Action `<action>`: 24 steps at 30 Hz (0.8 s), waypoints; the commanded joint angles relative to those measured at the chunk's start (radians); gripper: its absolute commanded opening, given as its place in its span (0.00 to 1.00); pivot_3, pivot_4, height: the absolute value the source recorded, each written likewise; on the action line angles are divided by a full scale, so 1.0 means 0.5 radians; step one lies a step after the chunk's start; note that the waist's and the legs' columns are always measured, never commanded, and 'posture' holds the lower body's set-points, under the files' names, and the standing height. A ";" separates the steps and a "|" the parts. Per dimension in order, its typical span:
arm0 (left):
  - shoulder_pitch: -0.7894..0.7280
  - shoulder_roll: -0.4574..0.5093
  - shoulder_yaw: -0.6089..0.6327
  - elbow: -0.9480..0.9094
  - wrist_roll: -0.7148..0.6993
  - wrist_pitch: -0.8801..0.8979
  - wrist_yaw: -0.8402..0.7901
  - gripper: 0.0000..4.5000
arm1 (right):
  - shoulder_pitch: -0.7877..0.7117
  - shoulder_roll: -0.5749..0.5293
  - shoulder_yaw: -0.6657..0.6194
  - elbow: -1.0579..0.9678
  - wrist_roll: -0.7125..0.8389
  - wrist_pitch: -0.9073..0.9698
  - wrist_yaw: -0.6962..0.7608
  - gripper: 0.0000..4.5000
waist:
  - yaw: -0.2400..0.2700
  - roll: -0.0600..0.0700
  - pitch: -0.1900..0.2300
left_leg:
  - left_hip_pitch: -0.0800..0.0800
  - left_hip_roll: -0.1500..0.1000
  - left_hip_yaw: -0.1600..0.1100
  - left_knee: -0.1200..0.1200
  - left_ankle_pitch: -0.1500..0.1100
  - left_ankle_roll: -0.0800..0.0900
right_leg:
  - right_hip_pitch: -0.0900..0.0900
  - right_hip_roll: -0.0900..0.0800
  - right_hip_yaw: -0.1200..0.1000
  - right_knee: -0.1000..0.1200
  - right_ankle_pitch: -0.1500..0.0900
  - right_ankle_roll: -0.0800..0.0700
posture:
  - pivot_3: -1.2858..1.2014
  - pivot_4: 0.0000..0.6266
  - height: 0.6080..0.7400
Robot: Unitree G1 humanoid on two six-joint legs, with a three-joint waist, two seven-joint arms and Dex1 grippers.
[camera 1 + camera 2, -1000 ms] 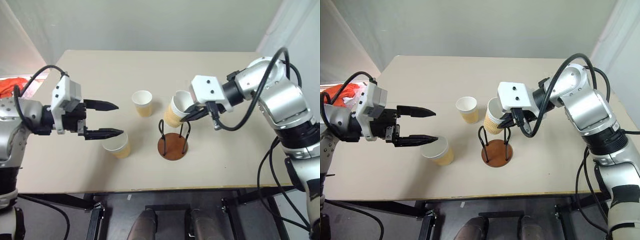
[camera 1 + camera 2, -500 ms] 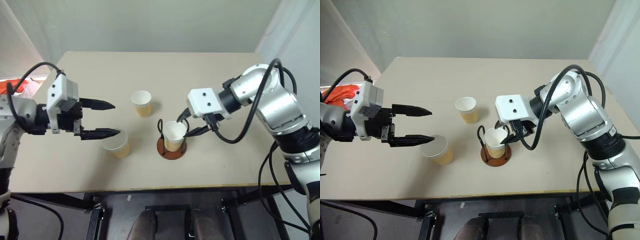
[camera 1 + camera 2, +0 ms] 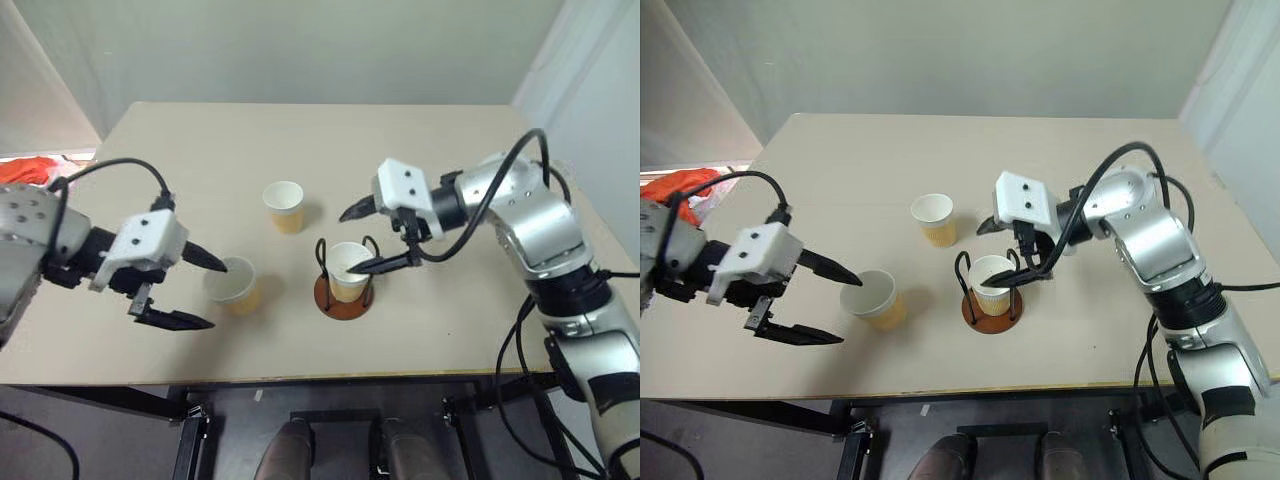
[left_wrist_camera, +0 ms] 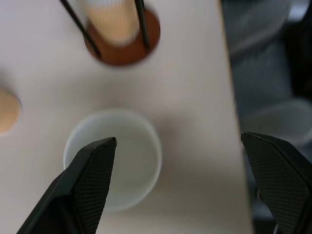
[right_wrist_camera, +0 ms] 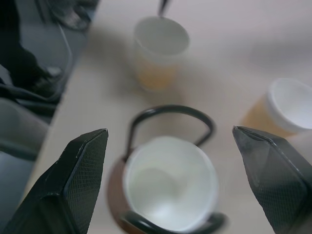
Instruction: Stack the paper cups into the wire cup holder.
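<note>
Tabletop: right fingers spread, empty, flanking cup in holder; left fingers spread, empty.

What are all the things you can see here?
Cups: three, tan outside and white inside. One stands upright in the holder; one stands on the table at the near left; one stands further back, left of the holder.
Holder: one, reddish-brown round base with black wire loops, middle of the table.
Table: one, beige, under everything.
Cloth: one, orange-red, past the table's left edge.
Left gripper: black fingers, open, one finger reaching over the near left cup's rim.
Right gripper: black fingers, open, spread on either side of the cup in the holder.
</note>
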 commanded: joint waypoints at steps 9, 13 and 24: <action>-0.184 -0.231 -0.319 0.215 0.407 -0.390 -0.089 0.79 | 0.076 -0.126 -0.185 -0.211 0.104 0.209 -0.218 0.97 | -0.001 -0.001 -0.001 | -0.002 0.000 0.000 0.000 -0.003 0.001 | 0.000 0.000 -0.001 -0.002 0.001 0.001 | 0.52 0.24 1.00; -0.201 -0.245 -0.339 0.270 0.450 -0.436 -0.089 0.49 | 0.087 -0.201 -0.173 -0.210 0.077 0.220 -0.259 0.97 | -0.001 -0.001 -0.001 | -0.001 0.001 0.000 0.000 -0.003 0.000 | 0.000 0.000 -0.001 -0.001 0.001 0.003 | 0.52 0.24 1.00; -0.336 -0.230 -0.350 0.222 0.237 -0.345 -0.090 0.01 | 0.273 -0.553 -0.571 -0.208 0.300 0.211 -0.142 0.97 | 0.023 -0.004 0.000 | -0.003 0.000 0.000 0.001 -0.002 0.001 | 0.001 0.000 -0.001 -0.002 0.002 0.004 | 0.52 0.24 1.00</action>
